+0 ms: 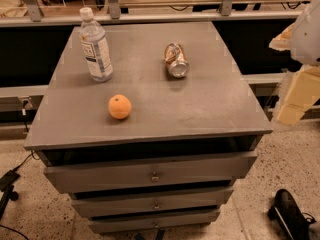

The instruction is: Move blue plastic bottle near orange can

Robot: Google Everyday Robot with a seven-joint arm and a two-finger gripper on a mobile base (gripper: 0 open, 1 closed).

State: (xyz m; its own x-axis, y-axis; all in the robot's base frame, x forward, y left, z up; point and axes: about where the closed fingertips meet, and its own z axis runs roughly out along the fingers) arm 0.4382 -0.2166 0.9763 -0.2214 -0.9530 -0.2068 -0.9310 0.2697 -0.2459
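The blue plastic bottle [96, 45] stands upright at the back left of the grey cabinet top [200, 109]. It is clear and bluish, with a white cap and a white-and-blue label. The orange can [176, 60] lies on its side at the back centre-right, with its silver end facing the front. The two are well apart. My gripper [296, 96] shows as pale, cream-coloured parts at the right edge of the view. It is off the cabinet's right side, away from both objects, and holds nothing that I can see.
A round orange fruit [120, 107] sits on the top, in front of the bottle and left of centre. The cabinet has three drawers [155, 174] below. A metal rail [150, 18] runs behind it. A black object [287, 215] lies on the floor at the lower right.
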